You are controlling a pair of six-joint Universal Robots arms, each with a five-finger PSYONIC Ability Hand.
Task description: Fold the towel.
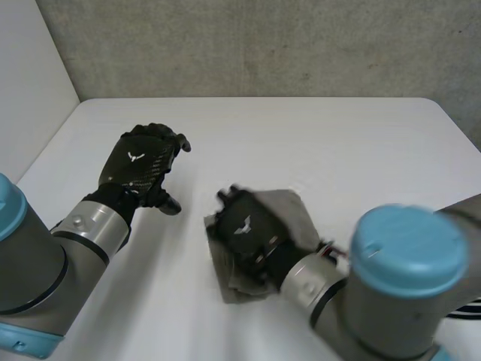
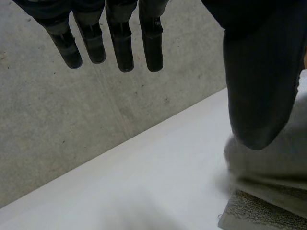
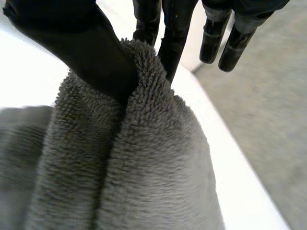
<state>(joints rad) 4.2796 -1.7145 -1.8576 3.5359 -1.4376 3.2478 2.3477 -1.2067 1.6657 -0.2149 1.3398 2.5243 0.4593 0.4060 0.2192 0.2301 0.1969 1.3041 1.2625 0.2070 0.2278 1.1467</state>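
Towel point(image 1: 289, 214), grey and bunched into a rumpled heap, is seen just below and right of the frame's centre in the head view, lying on the white desk point(image 1: 316, 135). The right robot hand point(image 1: 246, 229) is laid on the left part of the heap, and its arm point(image 1: 406, 278) reaches in from the lower right corner. In the right wrist view a raised fold of the towel point(image 3: 153, 167) is pinched between the thumb point(image 3: 91, 52) and one of the fingers point(image 3: 172, 33) of that robot hand. The remaining fingers are held straight beyond the fold, and a strip of desk point(image 3: 235, 177) is seen beside the cloth. The left robot hand point(image 1: 141, 162) is found at the left of the frame, a little above centre, well apart from the towel. In the left wrist view its fingers point(image 2: 122, 48) are kept straight and side by side, with the thumb point(image 2: 261, 86) set apart from them, so the robot hand is spread open. Bare desk point(image 2: 158, 177) lies below the palm, and part of the towel point(image 2: 259, 215) is seen past the thumb. A grey concrete wall point(image 1: 263, 45) is seen behind the desk, along the upper edge of the frame.
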